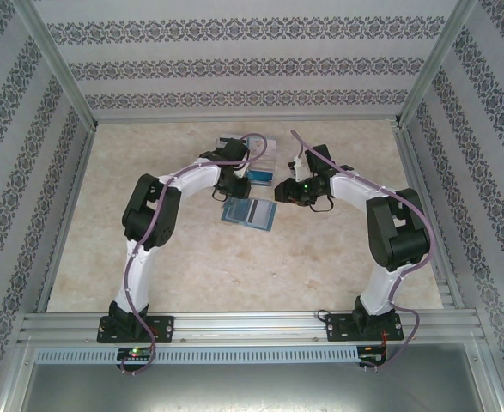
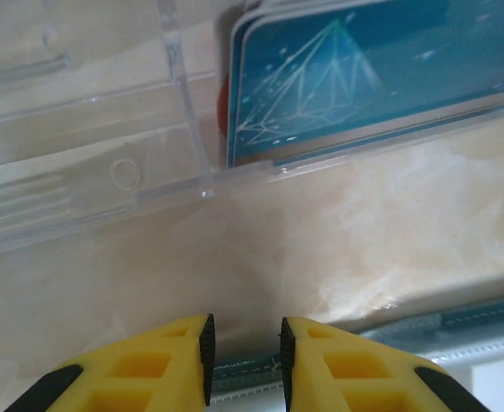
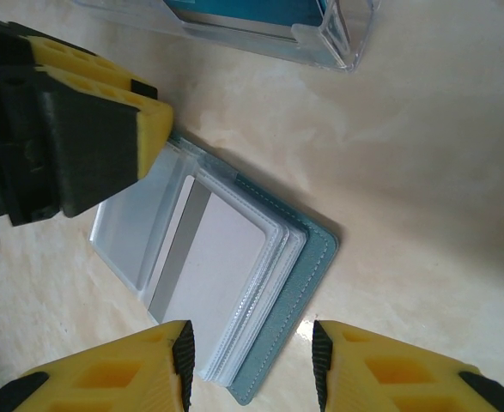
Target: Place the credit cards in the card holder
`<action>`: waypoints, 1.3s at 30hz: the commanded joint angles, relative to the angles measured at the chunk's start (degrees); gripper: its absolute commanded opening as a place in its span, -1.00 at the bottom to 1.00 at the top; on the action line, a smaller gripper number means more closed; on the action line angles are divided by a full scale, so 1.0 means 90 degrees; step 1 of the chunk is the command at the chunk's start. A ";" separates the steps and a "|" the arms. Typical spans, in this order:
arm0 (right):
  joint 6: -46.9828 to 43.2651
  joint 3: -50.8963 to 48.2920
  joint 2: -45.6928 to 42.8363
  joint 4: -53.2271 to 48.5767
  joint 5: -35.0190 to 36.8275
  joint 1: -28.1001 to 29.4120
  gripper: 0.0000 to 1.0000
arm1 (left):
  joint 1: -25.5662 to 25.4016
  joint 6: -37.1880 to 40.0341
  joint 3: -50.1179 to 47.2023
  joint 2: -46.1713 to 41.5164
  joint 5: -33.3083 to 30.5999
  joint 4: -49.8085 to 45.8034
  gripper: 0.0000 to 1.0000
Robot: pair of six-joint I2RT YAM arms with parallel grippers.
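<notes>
The card holder (image 1: 250,214) lies open on the table, teal cover (image 3: 310,279) down and clear sleeves up. A white credit card with a grey stripe (image 3: 221,257) sits in its top sleeve. More credit cards, bright blue (image 2: 355,77), are stacked in a clear tray (image 1: 267,159) just behind it. My left gripper (image 2: 245,352) hangs over the holder's far edge (image 2: 479,315); its jaws stand a little apart with nothing between them. My right gripper (image 3: 252,360) is open above the holder's far right corner, not touching it. The left gripper's yellow fingertip (image 3: 144,129) reaches over the holder's other leaf.
The clear tray's wall (image 2: 183,103) stands close in front of the left gripper, and its corner (image 3: 346,34) lies beyond the holder. Patterned walls enclose the beige table (image 1: 191,275). Both arms crowd the middle back.
</notes>
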 commanded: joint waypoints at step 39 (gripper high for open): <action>-0.2680 0.4931 0.2052 -0.1524 0.2035 0.0028 0.53 | 0.2081 -0.1461 -0.1752 -0.1606 0.1401 0.1747 -0.22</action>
